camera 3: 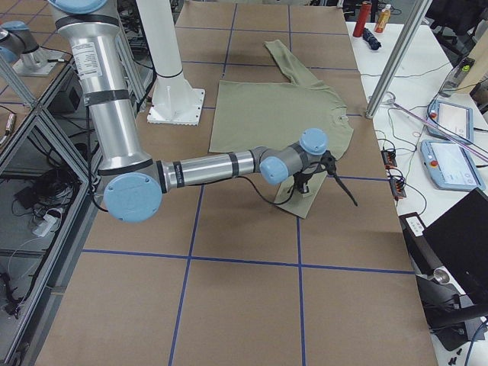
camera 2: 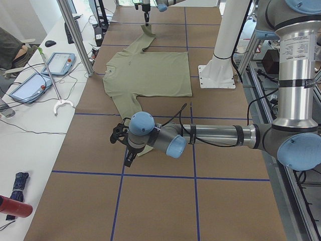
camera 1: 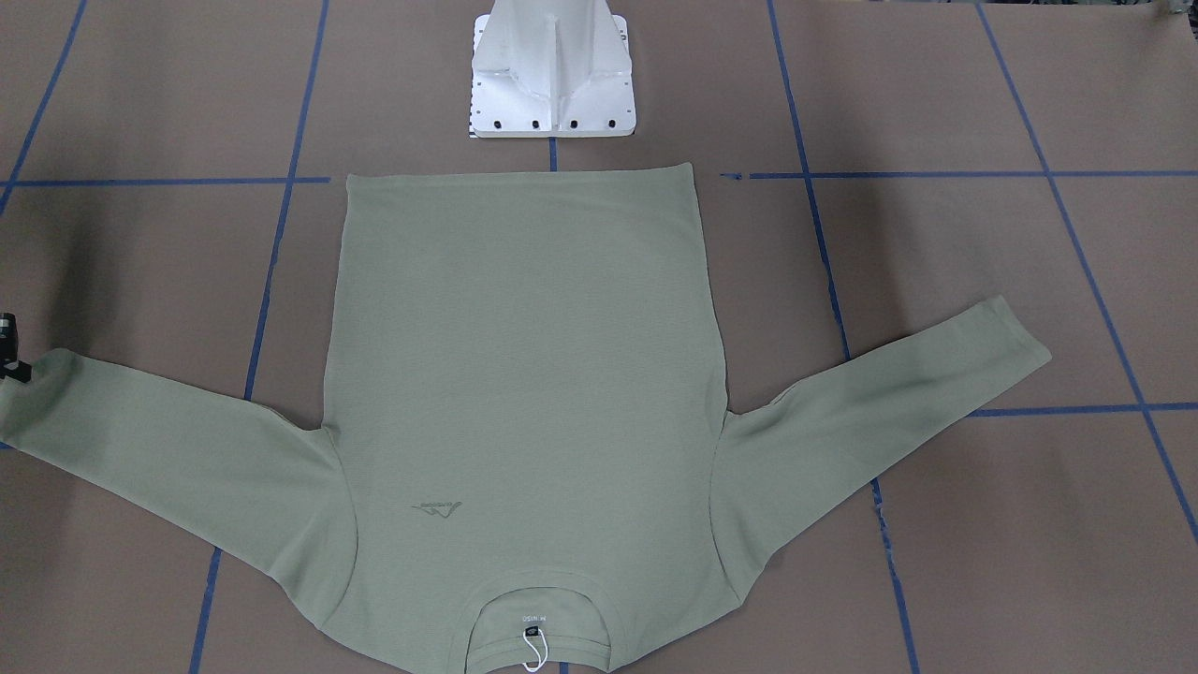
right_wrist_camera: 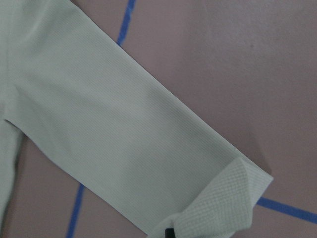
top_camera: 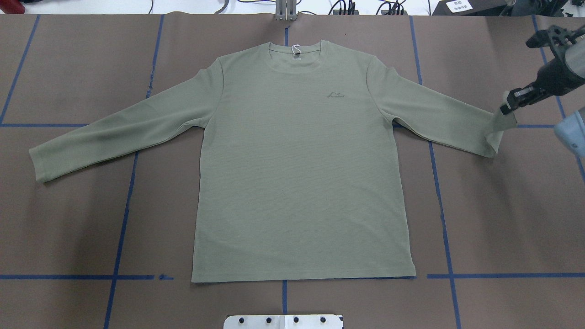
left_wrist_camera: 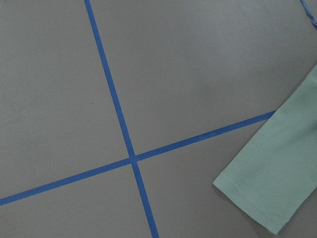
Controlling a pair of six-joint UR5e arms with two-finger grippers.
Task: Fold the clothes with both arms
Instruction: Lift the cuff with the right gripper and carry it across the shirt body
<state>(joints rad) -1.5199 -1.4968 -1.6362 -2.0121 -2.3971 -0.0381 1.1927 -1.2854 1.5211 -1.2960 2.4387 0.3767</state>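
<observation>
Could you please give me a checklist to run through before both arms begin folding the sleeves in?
1. Shirt lies flat, front up: ok.
2. Right hand pinches the right-side cuff, raised off the table: ok.
3. Left hand holds the left-side cuff: not ok; that cuff lies flat, untouched.
4. Left hand open or shut: cannot tell.
5. Hem straight, unwrinkled: ok.
6. Neck tag lies inside the collar: ok.

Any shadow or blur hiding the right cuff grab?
Overhead: evenly lit, right gripper and the cuff of the shirt sharp; faint shadow on the table below. Right wrist: close cuff fold slightly soft. Front-facing: gripper cropped at the edge.
</observation>
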